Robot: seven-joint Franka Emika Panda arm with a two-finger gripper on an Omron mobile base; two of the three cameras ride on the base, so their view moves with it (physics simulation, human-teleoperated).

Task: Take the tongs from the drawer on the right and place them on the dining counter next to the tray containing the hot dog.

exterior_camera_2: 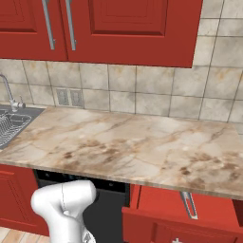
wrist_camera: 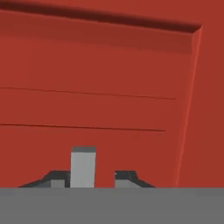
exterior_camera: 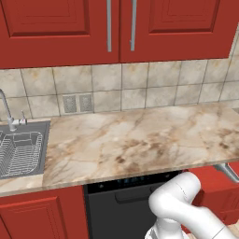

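We see a red drawer [exterior_camera_2: 175, 218] with a silver handle [exterior_camera_2: 189, 204], a beige-brown veined marble countertop [exterior_camera: 135, 140], beige mottled wall tiles [exterior_camera: 158, 84], red upper cabinets [exterior_camera: 56, 28], a grey sink [exterior_camera: 21, 154], and a black dishwasher front [exterior_camera: 119, 210].

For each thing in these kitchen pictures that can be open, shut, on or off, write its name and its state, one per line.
Drawer: pulled partly open, silver tongs visible inside.
Upper cabinet doors: shut.
Faucet: no water running.
Hand: close against the red drawer front, fingers around the silver handle; grip unclear.
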